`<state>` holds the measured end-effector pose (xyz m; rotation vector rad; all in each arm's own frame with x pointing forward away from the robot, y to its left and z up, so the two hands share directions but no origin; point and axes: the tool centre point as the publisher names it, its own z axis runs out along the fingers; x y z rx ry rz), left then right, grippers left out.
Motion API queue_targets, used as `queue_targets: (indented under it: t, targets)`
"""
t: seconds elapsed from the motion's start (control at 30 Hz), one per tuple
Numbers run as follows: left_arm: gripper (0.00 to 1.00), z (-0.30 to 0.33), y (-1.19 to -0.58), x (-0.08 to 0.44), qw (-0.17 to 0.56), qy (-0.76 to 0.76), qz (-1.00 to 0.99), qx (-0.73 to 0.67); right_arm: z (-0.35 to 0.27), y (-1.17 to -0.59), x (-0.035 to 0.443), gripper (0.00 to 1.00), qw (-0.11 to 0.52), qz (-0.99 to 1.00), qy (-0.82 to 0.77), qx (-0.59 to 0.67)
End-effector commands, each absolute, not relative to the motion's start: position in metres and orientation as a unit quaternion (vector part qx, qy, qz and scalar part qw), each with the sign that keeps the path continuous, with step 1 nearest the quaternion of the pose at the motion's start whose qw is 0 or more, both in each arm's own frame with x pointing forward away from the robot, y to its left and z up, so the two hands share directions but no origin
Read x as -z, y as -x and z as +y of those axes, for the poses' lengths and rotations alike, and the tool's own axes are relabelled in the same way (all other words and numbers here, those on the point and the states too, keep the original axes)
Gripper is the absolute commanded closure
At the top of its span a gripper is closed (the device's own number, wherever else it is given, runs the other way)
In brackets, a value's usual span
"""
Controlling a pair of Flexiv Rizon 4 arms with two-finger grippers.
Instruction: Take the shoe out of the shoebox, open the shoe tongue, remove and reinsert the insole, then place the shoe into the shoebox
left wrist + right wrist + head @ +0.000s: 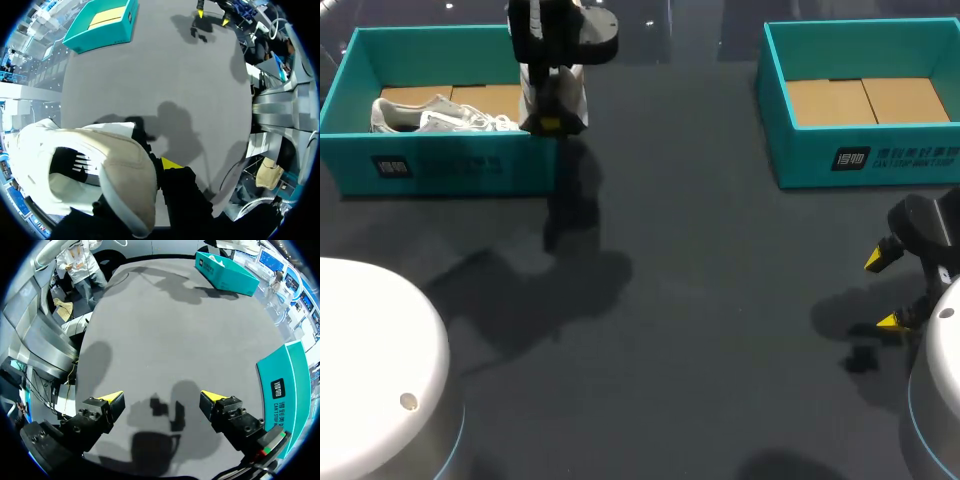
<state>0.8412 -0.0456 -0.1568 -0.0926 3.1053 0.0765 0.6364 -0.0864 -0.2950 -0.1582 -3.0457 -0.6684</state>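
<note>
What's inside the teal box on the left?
A white shoe lies on the box's cardboard floor. The left end effector, holding a second shoe, hides the right corner.

Top centre in the head view, the left arm (560,35) covers the top of the hanging shoe (565,95); in the left wrist view the shoe hides one finger, so only one yellow fingertip (171,163) shows. The near wall of the left shoebox (450,160) hides the sole of the other shoe (440,115), and the frame's right edge cuts off the right shoebox (810,160)
</note>
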Motion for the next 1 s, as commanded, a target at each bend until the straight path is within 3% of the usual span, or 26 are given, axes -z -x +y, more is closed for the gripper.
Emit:
queue_targets:
  t: [0.03, 0.4, 1.0]
  targets:
    - [1.00, -0.018, -0.881, 0.156, -0.002, 0.035, 0.999, -0.014, -0.086, -0.635, 0.295, 0.00, 0.008, -0.976, 0.052, 0.212]
    - [1.00, 0.089, -0.975, 0.151, -0.012, 0.040, 0.999, 0.005, -0.086, -0.635, 0.295, 0.00, 0.008, -0.976, 0.052, 0.212]
    - [1.00, 0.096, -0.979, 0.152, -0.012, 0.031, 0.999, 0.005, -0.086, -0.635, 0.295, 0.00, 0.008, -0.976, 0.052, 0.212]
